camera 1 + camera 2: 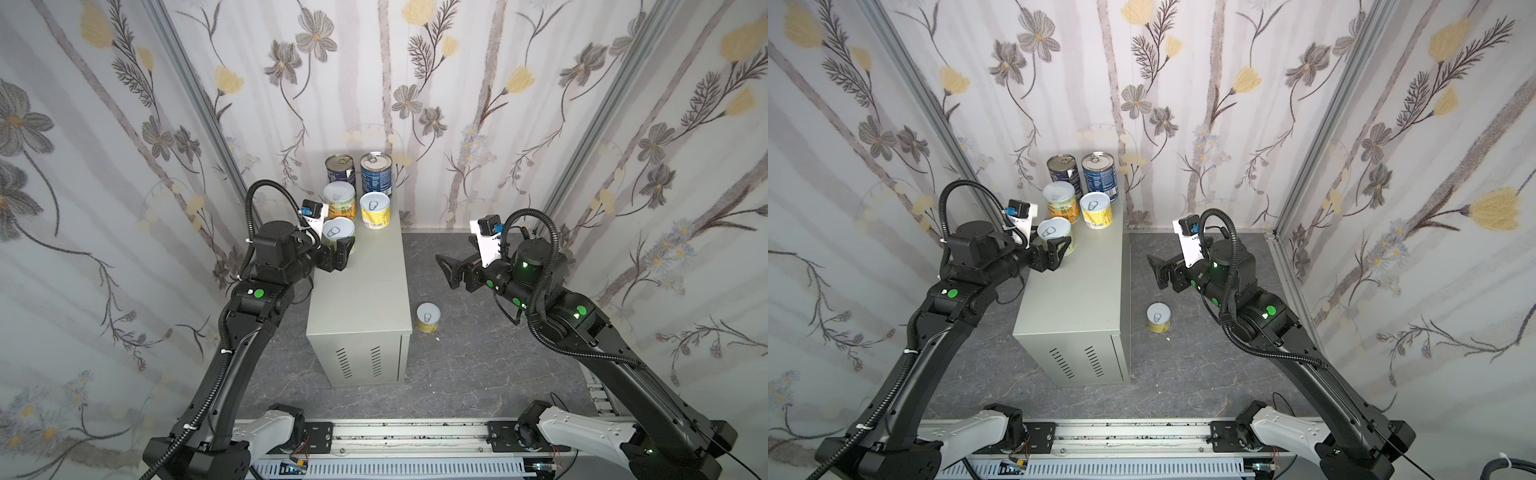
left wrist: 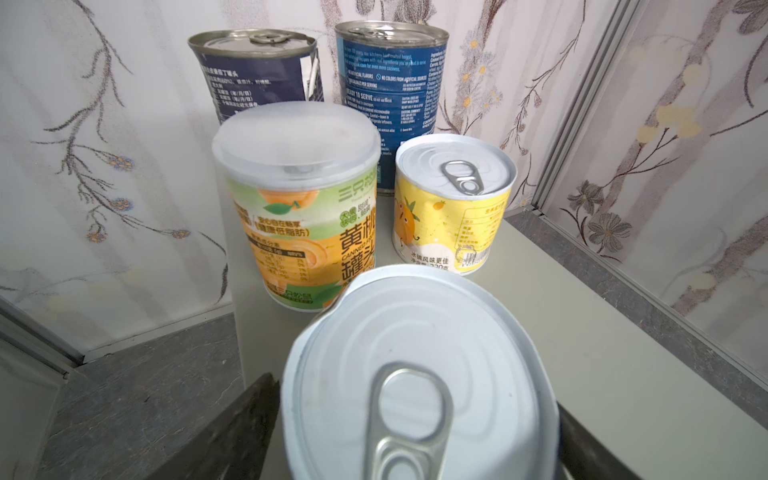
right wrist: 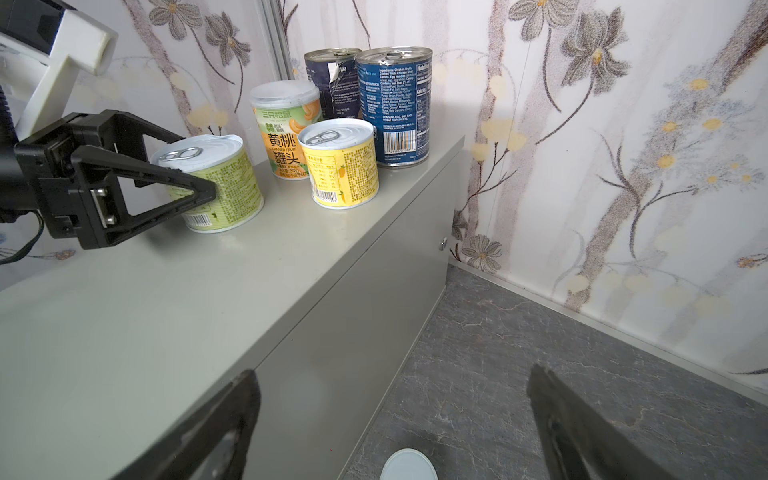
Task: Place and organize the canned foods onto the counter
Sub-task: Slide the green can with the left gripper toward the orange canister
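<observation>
Atop the light-grey sheet-metal desk (image 1: 365, 291), far end: five upright cylindrical tins. These are two tall blue tins (image 1: 376, 172), a frosted-lidded peach tin (image 1: 340, 199), a yellow tin (image 1: 375, 210) and a green tin (image 3: 220, 183). Left pincer (image 3: 195, 165) flanks the green tin; grip indeterminable. Sixth tin (image 1: 428, 316) stands on the dark marbled floor (image 1: 478, 365) beside the desk. Right pincer (image 3: 390, 376) is wide, empty. Floral wallpaper (image 1: 457, 83).

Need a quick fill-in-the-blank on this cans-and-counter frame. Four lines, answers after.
1. ___ cans stand on the counter.
2. The last can stands on the ___.
3. The two tallest cans, at the back, carry dark ___ labels.
4. The right claw hangs open, holding ___.

Missing words: five; floor; blue; nothing.
</observation>
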`<state>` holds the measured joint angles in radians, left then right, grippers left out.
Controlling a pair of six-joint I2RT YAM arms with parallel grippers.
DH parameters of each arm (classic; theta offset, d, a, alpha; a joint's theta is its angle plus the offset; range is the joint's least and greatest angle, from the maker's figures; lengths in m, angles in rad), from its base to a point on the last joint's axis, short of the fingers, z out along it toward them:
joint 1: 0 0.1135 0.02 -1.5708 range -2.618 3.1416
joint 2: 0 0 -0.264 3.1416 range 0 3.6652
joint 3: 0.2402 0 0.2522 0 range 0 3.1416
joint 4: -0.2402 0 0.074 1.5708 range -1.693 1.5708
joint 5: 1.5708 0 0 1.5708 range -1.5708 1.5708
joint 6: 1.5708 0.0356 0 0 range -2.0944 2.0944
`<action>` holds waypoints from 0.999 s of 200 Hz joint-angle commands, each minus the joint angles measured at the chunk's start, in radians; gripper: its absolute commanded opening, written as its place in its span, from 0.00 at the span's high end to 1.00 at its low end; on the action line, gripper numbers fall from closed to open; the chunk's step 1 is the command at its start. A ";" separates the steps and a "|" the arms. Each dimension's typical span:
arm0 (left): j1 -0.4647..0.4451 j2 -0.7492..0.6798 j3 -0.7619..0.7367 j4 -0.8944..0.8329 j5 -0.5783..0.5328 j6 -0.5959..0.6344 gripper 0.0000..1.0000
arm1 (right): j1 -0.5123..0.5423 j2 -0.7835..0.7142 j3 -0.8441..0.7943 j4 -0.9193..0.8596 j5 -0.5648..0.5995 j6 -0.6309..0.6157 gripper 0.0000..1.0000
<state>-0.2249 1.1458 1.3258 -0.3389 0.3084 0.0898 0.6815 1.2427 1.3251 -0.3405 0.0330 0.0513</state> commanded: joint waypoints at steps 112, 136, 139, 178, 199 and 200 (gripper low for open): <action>0.110 0.074 0.008 0.073 0.267 0.031 0.19 | -0.012 -0.064 -0.128 0.115 -0.007 -0.027 0.00; 0.110 0.078 0.008 0.084 0.258 0.032 0.22 | -0.014 -0.060 -0.132 0.120 -0.010 -0.027 0.00; 0.110 0.079 0.009 0.086 0.257 0.032 0.22 | -0.014 -0.059 -0.132 0.119 -0.010 -0.027 0.00; 0.110 0.094 0.021 0.098 0.273 0.023 0.27 | -0.017 -0.058 -0.135 0.126 -0.013 -0.023 0.00; 0.110 0.097 0.023 0.105 0.274 0.020 0.27 | -0.018 -0.060 -0.135 0.127 -0.015 -0.018 0.00; 0.110 0.097 0.023 0.106 0.274 0.020 0.27 | -0.017 -0.060 -0.135 0.126 -0.015 -0.018 0.00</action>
<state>-0.1162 1.2385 1.3369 -0.2810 0.5587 0.1158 0.6643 1.1816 1.1923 -0.2600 0.0219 0.0402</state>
